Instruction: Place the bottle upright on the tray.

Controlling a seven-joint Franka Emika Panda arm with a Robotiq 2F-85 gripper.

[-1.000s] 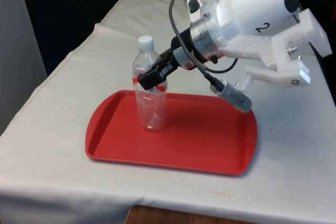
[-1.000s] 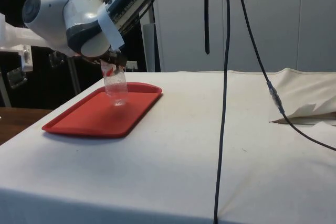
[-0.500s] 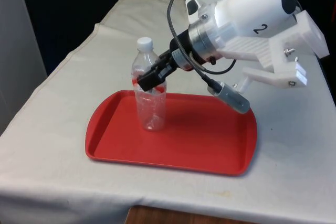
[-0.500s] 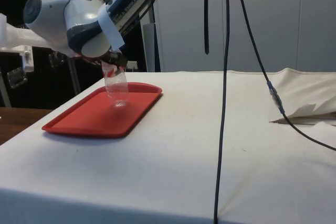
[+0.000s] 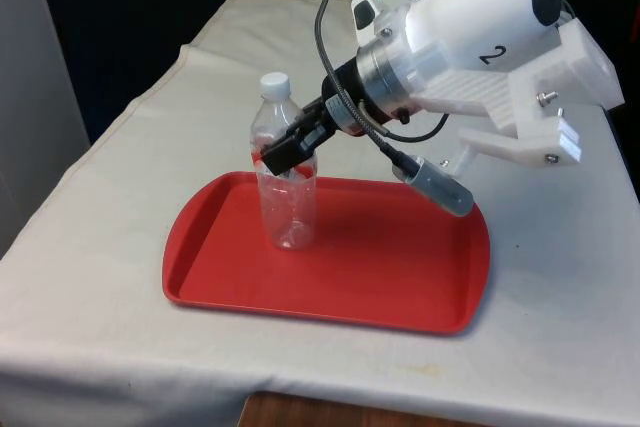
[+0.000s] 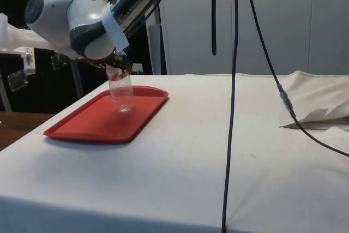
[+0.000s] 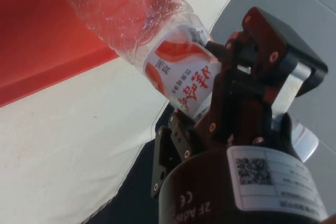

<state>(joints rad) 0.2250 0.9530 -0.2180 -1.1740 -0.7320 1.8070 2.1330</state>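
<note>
A clear plastic bottle with a white cap and a red-and-white label stands upright, its base on the red tray towards the front view's left. My black gripper reaches in from the front view's right and is shut on the bottle at its label. In the side view the bottle hangs just under the gripper, bottom at the tray. The wrist view looks along the bottle, with the gripper clamped around the labelled part above the tray.
The tray lies near the table's front edge. White cloth spreads out on all sides of it. A black cable hangs down in the side view, and another trails across rumpled cloth.
The arm has hardly moved, and the bottle's cap is in nearly the same place. The grip on the bottle is unchanged.
</note>
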